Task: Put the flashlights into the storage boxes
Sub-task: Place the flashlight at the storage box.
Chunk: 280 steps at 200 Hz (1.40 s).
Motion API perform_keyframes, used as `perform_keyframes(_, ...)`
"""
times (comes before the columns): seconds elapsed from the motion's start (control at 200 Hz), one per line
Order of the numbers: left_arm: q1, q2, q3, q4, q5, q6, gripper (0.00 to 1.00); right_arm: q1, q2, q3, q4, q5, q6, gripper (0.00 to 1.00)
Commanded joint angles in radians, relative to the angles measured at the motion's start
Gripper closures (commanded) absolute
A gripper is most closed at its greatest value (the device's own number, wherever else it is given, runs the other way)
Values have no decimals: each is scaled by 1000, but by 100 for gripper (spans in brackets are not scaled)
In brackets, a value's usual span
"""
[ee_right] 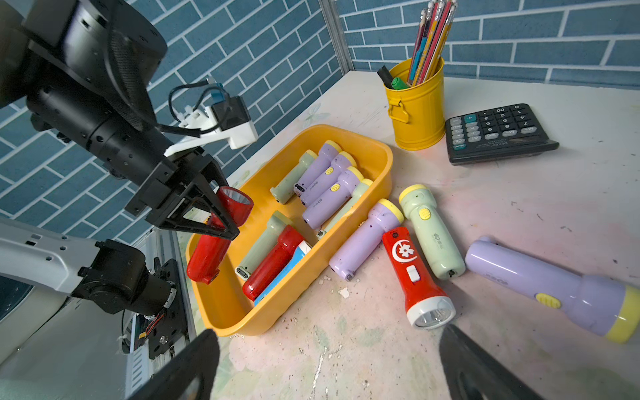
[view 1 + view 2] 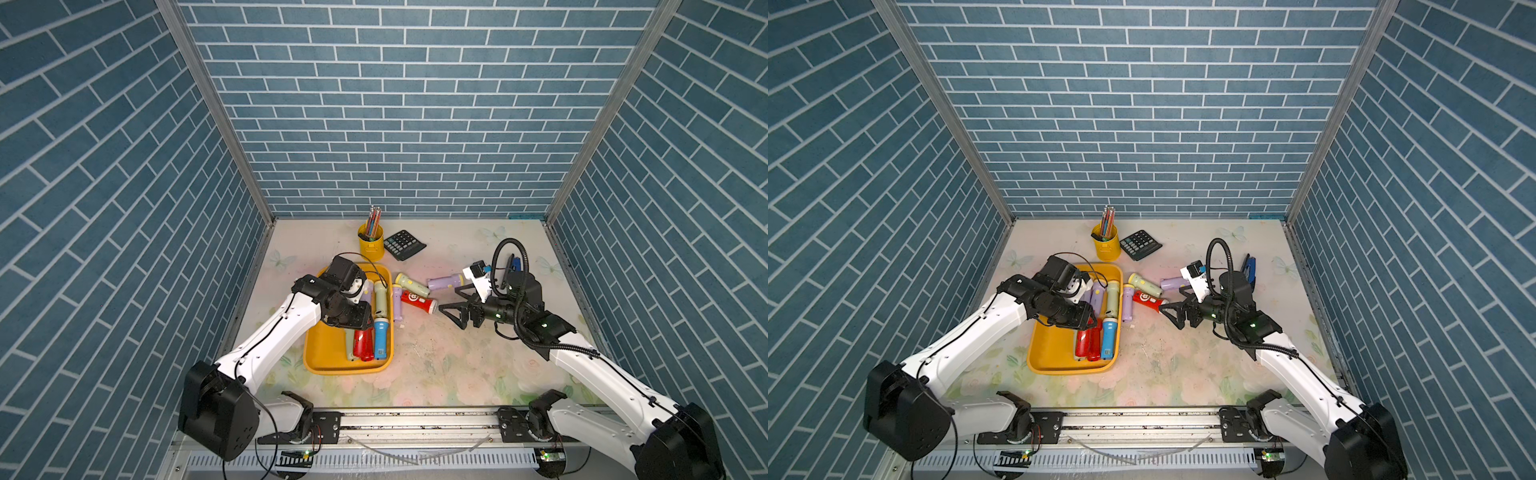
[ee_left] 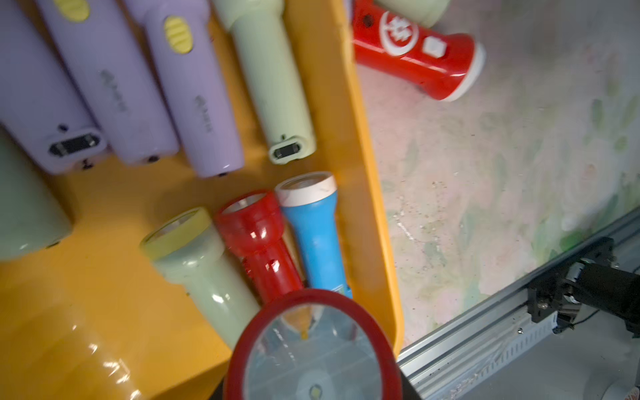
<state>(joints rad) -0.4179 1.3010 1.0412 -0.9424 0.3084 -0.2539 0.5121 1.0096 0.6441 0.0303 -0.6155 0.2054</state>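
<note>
The counter (image 2: 457, 365) wears a pale print of pink flowers, green leaves and faint butterflies, scuffed and speckled with dark crumbs. From its far edge rises a back wall (image 2: 407, 124) of blue brick pattern with white joints; matching side walls (image 2: 104, 187) flank the counter, joined at aluminium corner posts (image 2: 216, 112). Along its near edge runs a metal rail (image 2: 415, 419). Light falls evenly

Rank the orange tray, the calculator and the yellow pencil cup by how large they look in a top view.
1. orange tray, clearly largest.
2. calculator and yellow pencil cup look about alike; I do not rank them.
</note>
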Motion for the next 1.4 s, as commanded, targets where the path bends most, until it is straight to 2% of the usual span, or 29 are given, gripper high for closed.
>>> perform_keyframes(0.0,68,16,18,-114,-61,1,69,0,-19,-26,10,11,11,1)
perform_keyframes(0.075,106,49,36,-136,-68,14,69,0,-17,-27,7,11,10,1)
perform_keyframes(0.215,127,136,77,-194,-171,27,68,0,-18,-33,1,5,8,1)
perform_keyframes(0.565,153,238,52,-156,-244,-20,67,-1,-34,-55,-13,11,0,1)
perform_keyframes(1.06,162,296,-36,-45,-167,-67,63,0,-25,-64,-13,6,-1,1)
perform_keyframes(1.395,162,298,-40,-9,-161,-69,46,0,-27,-61,-11,17,4,1)
